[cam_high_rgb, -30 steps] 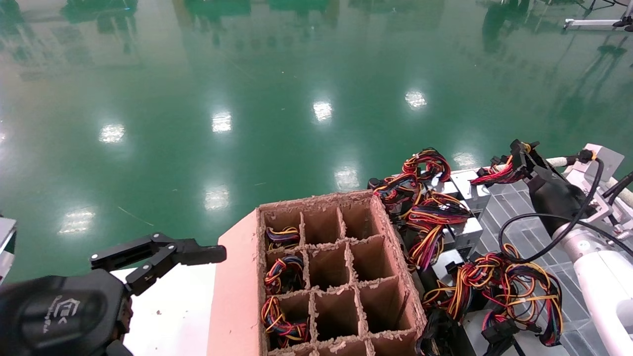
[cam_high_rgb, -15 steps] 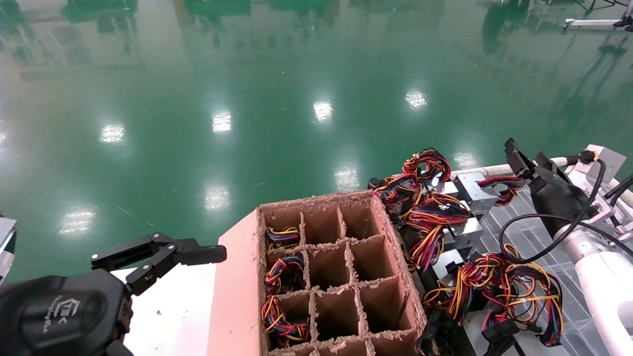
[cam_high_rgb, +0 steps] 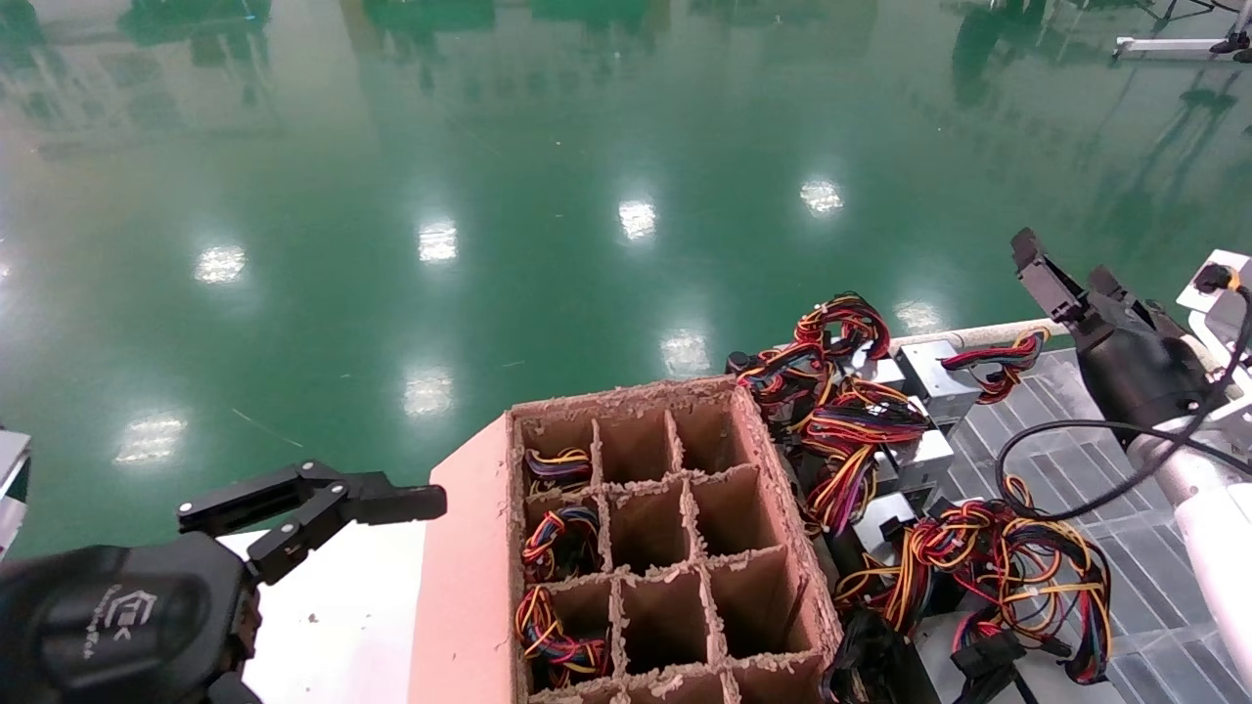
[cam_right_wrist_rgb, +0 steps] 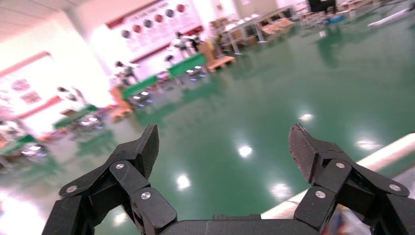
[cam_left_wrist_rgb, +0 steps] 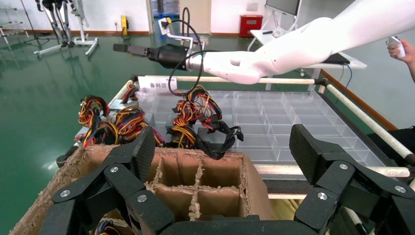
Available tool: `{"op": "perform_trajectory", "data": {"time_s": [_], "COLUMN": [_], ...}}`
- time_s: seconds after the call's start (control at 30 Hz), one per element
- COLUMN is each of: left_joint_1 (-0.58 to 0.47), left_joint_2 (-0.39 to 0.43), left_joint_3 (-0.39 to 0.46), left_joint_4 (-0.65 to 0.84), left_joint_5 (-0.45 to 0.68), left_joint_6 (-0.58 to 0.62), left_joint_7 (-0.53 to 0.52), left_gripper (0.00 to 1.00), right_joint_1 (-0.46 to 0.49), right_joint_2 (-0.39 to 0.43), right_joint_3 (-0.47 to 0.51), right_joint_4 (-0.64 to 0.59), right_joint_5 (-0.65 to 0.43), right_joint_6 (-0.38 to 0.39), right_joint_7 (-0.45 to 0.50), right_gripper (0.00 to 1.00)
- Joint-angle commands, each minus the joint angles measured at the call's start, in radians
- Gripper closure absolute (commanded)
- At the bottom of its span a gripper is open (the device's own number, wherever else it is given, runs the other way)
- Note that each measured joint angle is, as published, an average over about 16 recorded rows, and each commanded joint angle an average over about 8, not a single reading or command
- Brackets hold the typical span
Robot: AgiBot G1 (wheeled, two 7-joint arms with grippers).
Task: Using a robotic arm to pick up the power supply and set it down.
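Fingers of the right tool point(cam_high_rgb: 1061, 279) stand apart and empty above the far edge of the clear tray point(cam_high_rgb: 1076, 430), so the power supply point(cam_high_rgb: 937, 370) just below looks set down; next comes retreat, while the left tool point(cam_high_rgb: 323, 504) idles open

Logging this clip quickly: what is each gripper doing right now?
Left gripper: open, empty, parked beside the cardboard box.
Right gripper: open, empty, raised above the power supply.
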Motion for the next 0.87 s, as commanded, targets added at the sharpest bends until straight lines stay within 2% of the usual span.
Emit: {"op": "perform_trajectory", "data": {"time_s": [0.03, 0.87], "left_joint_1": [0.0, 0.0], "left_joint_2": [0.0, 0.0], "left_joint_3": [0.0, 0.0], "left_joint_4": [0.0, 0.0], "left_joint_5": [0.0, 0.0], "left_joint_6": [0.0, 0.0], "left_joint_7": [0.0, 0.0], "left_gripper": [0.0, 0.0], "right_joint_1": [-0.005, -0.115], "right_joint_2": [0.002, 0.177], "right_joint_3": [-0.002, -0.128], "right_joint_4": [0.002, 0.444], "right_joint_5": [-0.003, -0.102], "right_joint_6": [-0.023, -0.281], "right_joint_7": [0.027, 0.306], "right_gripper": [0.0, 0.0]}}
